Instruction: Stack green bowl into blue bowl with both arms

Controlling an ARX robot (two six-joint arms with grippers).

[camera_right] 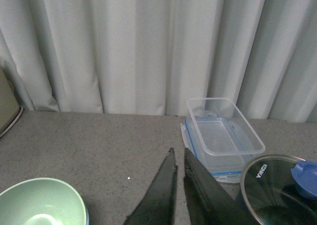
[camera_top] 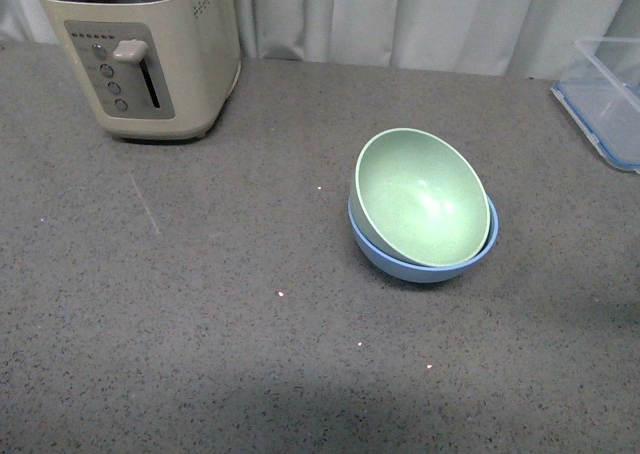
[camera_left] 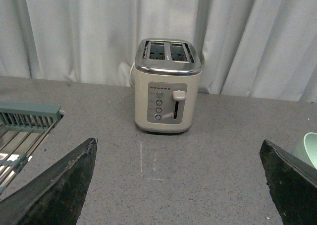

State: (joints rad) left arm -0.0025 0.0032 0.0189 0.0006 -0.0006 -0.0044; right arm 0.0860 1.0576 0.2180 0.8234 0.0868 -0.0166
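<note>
Grey countertop (camera_top: 200,304), green bowl (camera_top: 420,194) tilted in blue bowl (camera_top: 425,264)

The green bowl (camera_top: 421,196) sits tilted inside the blue bowl (camera_top: 424,265) — a toaster (camera_top: 150,49) stands off at ten o'clock.

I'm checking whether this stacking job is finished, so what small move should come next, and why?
Probably a gentle nudge to level the green bowl. It already sits inside the blue bowl but tilted, its rim riding high at the back. Both claws are clear of it, the left claw open and the right claw shut.
</note>
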